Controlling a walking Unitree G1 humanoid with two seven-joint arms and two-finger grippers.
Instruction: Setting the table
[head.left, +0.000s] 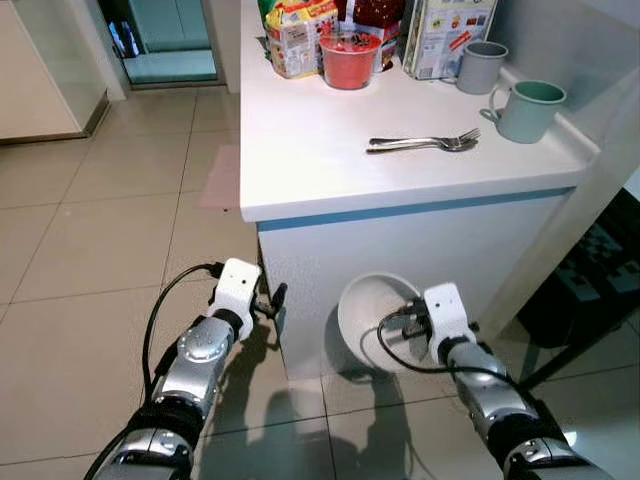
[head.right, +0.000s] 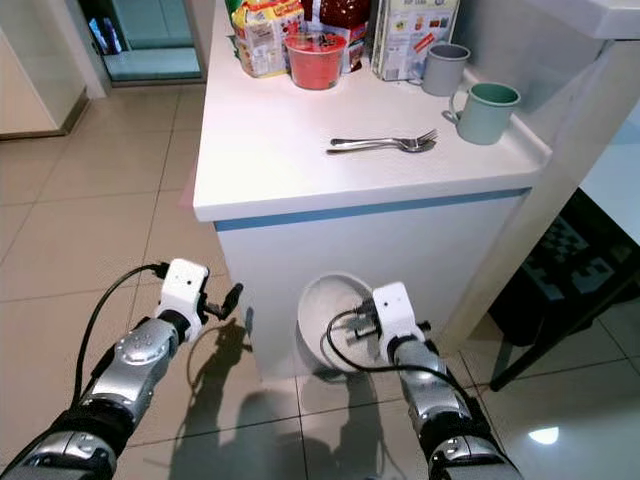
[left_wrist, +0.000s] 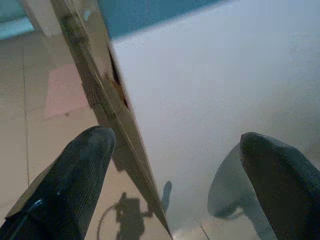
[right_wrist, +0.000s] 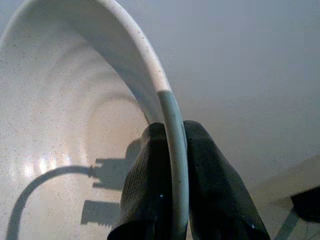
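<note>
Low in the middle of the head views, the right gripper (head.left: 405, 318) pinches the rim of a white bowl (head.left: 368, 315), one finger inside and one outside, as the right wrist view shows plainly; the bowl hangs tilted on its side in front of the white side panel of the counter (head.left: 320, 140), below the counter top and not yet on it. At lower left, the left gripper (head.left: 272, 303) hangs empty with its fingers (left_wrist: 65, 185) spread wide, close to the corner of the counter.

By my reckoning the job is only partly done; on the counter top, right of centre, a fork and spoon (head.left: 425, 143) lie side by side, and near the upper right two mugs stand, a grey mug (head.left: 481, 66) and a green mug (head.left: 527, 108); a red cup (head.left: 349, 58) sits among food packets (head.left: 297, 36) at the top edge; the bowl has yet to be lifted and set down near the cutlery.

Some things stay unclear; the packets are cut off by the top of the frame; whether the bowl holds anything is hard to judge, though its visible inside looks bare; the dark shape at far right is too cropped to name.
</note>
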